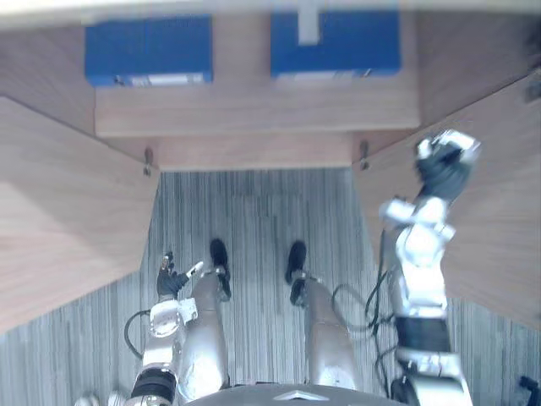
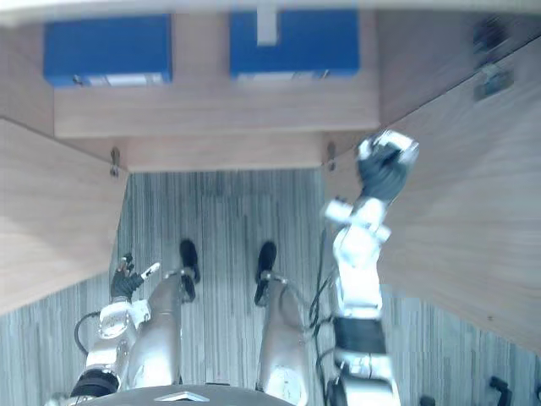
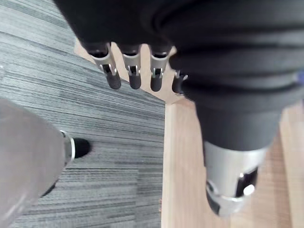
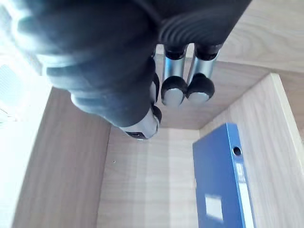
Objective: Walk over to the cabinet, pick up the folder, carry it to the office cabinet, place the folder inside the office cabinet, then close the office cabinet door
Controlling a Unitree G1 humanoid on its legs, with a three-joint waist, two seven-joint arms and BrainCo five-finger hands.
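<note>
Two blue folders lie flat on the cabinet's wooden shelf [image 1: 254, 110], one at the left [image 1: 148, 49] and one at the right [image 1: 336, 42]. The right wrist view looks into the cabinet, where a blue folder [image 4: 221, 185] lies flat on the shelf. My right hand [image 1: 446, 161] is raised beside the inner face of the right door [image 1: 490, 228]; its fingers [image 4: 173, 88] are closed and hold nothing. My left hand [image 1: 173, 277] hangs low by my left leg, with its fingers [image 3: 133, 71] loose and empty above the carpet.
Both cabinet doors stand open, the left door [image 1: 68, 211] and the right door flanking me. Grey striped carpet [image 1: 254, 220] runs between them up to the cabinet's base. Small metal hinges [image 1: 364, 155] sit at the door corners.
</note>
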